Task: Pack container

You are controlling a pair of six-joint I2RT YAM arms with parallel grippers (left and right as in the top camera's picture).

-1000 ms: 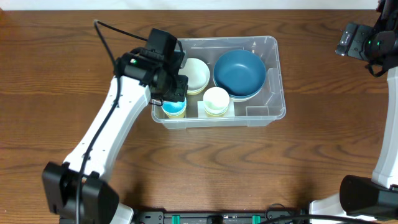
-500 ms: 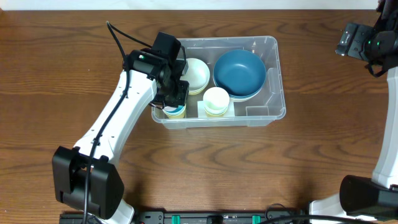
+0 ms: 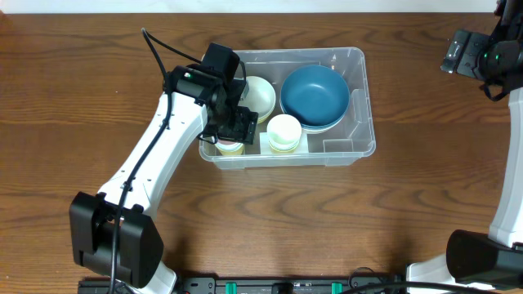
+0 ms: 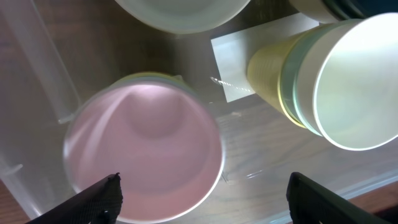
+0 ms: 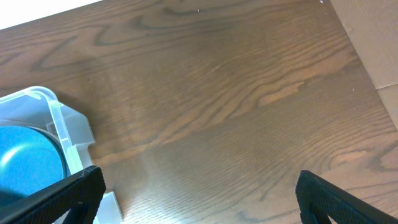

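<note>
The container [image 3: 362, 59], a clear plastic bin, stands on the wooden table. In it are a blue bowl [image 3: 315, 94], a cream bowl [image 3: 261, 96] and a stack of pale cups [image 3: 283, 133]. A pink cup [image 4: 143, 155] stands upright in its near left corner, on top of a yellow cup. My left gripper [image 3: 234, 129] hovers over that corner, open [image 4: 205, 200], one finger over the pink cup and the other to its right, without touching it. My right gripper [image 5: 199, 199] is open over bare table beyond the bin's right end, holding nothing.
The bin's walls [image 4: 37, 74] close in the left gripper on two sides. The cup stack [image 4: 336, 81] stands just to its right. In the right wrist view the bin's corner [image 5: 59, 124] and the blue bowl [image 5: 28, 165] show at the left edge.
The left gripper swung a little right and down over the bin's near left corner, then opened. The pink cup now stands free there.
</note>
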